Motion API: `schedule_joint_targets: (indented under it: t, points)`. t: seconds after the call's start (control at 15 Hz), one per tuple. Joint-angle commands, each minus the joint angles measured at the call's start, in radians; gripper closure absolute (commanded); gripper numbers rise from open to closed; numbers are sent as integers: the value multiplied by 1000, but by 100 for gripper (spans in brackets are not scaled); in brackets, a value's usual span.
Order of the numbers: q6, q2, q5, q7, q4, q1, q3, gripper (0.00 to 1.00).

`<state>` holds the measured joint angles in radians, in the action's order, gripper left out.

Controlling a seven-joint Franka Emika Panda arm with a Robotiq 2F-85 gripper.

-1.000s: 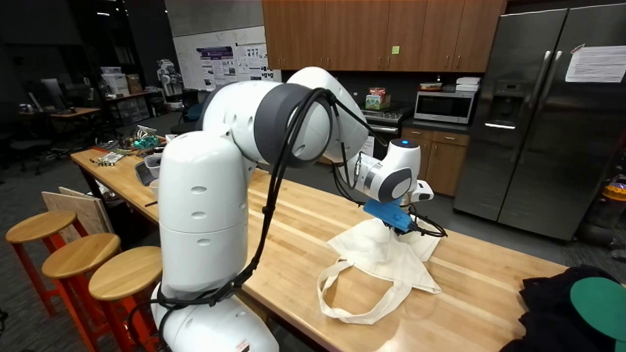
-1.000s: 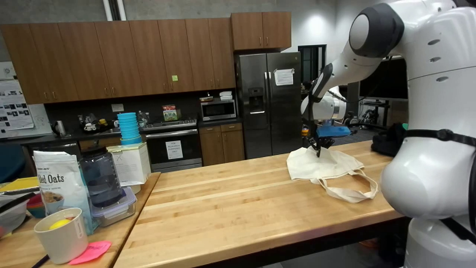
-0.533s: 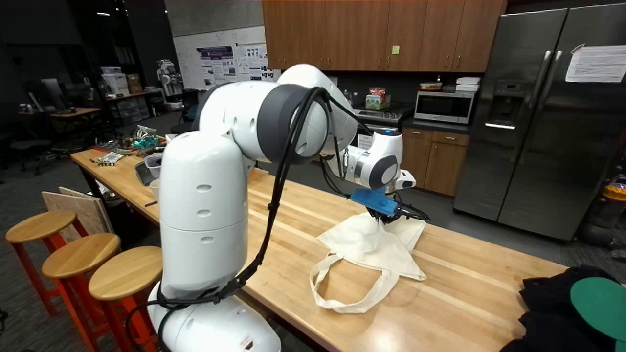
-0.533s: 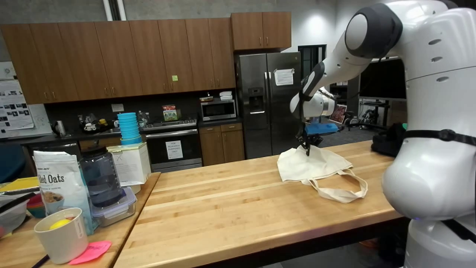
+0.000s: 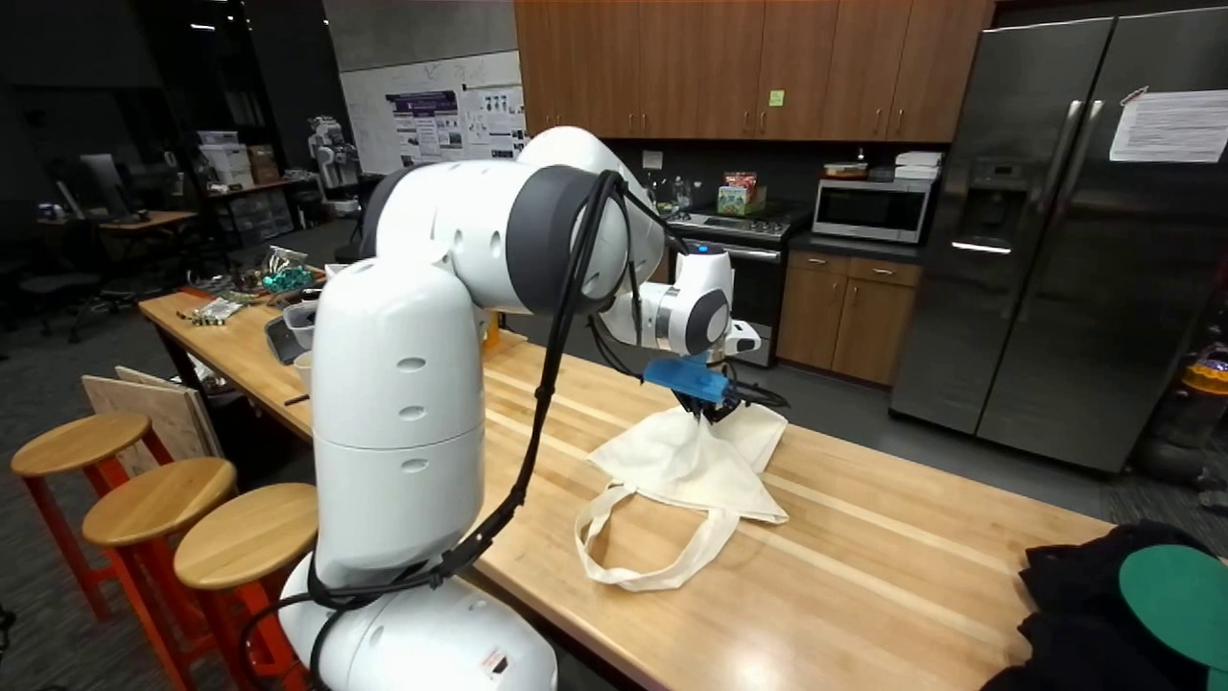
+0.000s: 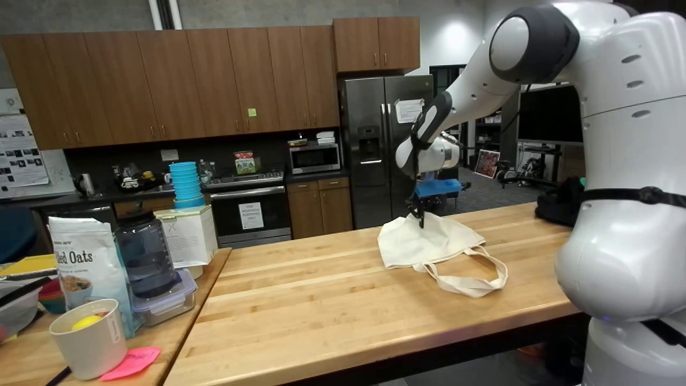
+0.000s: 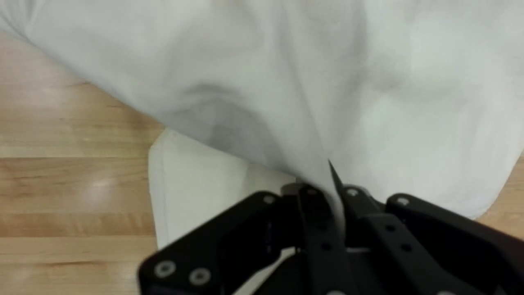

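A cream cloth tote bag (image 5: 724,470) lies partly flat on the wooden table, with its handle (image 5: 662,574) spread in a loop. The bag (image 6: 429,244) also shows in the other viewpoint, where its handle (image 6: 474,287) points toward the robot base. My gripper (image 7: 333,196) is shut on a fold of the bag (image 7: 421,135) in the wrist view. The fold is pulled up between the fingers into a peak, while the rest of the cloth rests on the table. The gripper (image 5: 708,413) sits above the bag's middle, and its fingertips (image 6: 422,221) are partly hidden by cloth.
The wooden table (image 6: 321,311) adjoins a side table with an oats bag (image 6: 88,268), a cup (image 6: 91,340), a dark jar (image 6: 144,257) and a lidded glass container (image 6: 166,300). A black item with a green disc (image 5: 1175,600) lies at the table's end. Stools (image 5: 247,537) stand alongside.
My gripper and the bag have moved together across the table, leftward in both exterior views. The bag's handle drags along with it. The gripper stays shut on the cloth.
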<state>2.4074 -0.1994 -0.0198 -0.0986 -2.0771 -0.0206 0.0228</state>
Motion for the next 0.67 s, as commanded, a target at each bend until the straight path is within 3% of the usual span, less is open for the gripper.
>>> schedule_joint_targets:
  t: [0.0, 0.6]
  points:
    - [-32, -6, -56, -93, 27, -50, -21, 99]
    - [-18, -52, -151, -289, 14, -180, -71, 99]
